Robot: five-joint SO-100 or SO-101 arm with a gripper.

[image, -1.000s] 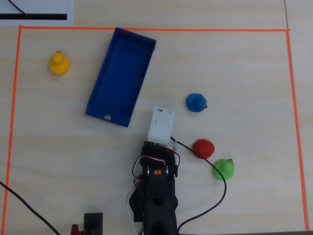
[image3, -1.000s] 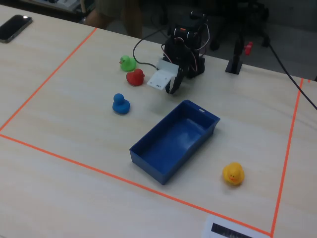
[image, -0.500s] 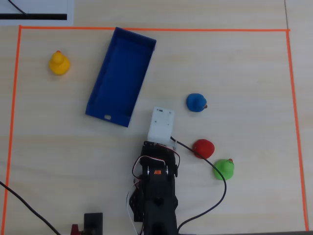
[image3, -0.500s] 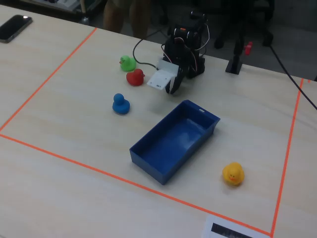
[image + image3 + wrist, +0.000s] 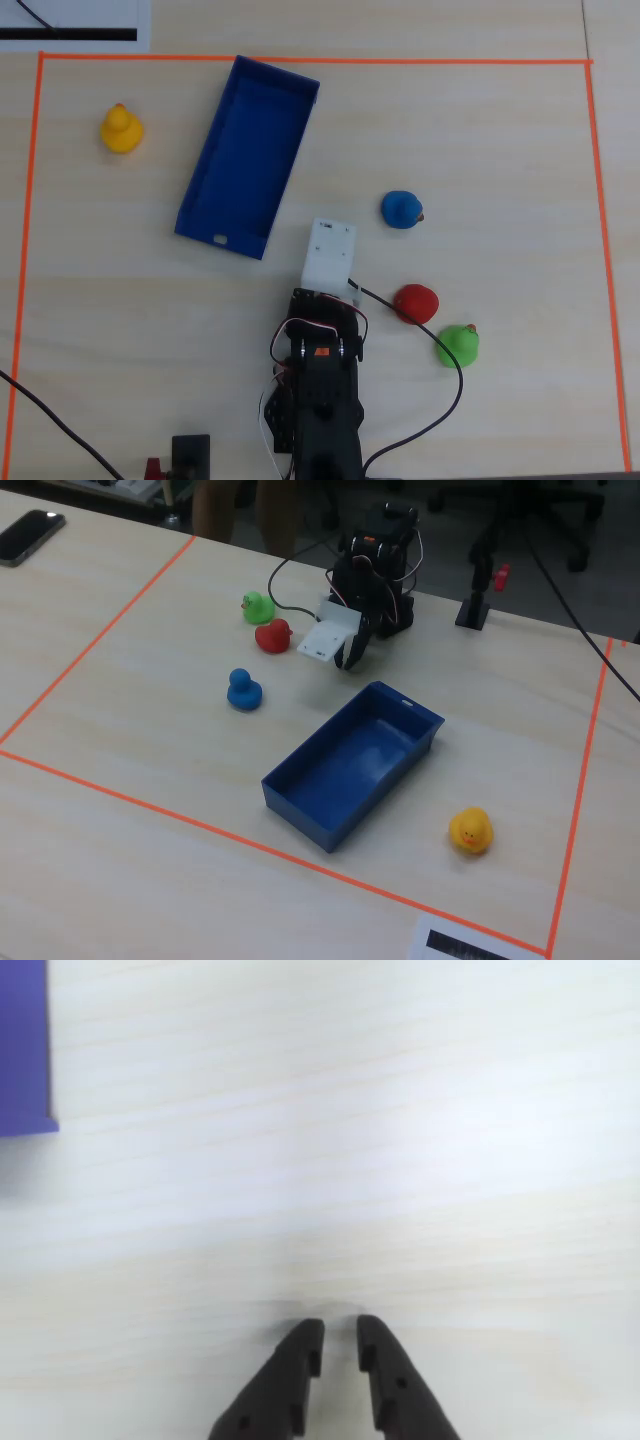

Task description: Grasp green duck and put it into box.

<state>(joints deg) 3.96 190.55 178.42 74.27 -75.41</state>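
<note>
A black arm [image 5: 318, 400] is seen, fitted with a white boxy camera housing [image 5: 329, 254] at its wrist, looped with thin red, white and black cables [image 5: 452, 385], and ended by a gripper [image 5: 340, 1338] of two black tapered fingers.

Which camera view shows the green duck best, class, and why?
The overhead view: the green duck lies unobstructed, its orange beak visible, beside the red duck. The fixed view shows it smaller and farther away. The wrist view misses it entirely.

A bright green duck [image 5: 459, 345], red duck [image 5: 415, 303], blue duck [image 5: 401, 210], yellow duck [image 5: 121, 129] and dark blue box [image 5: 215, 215].
</note>
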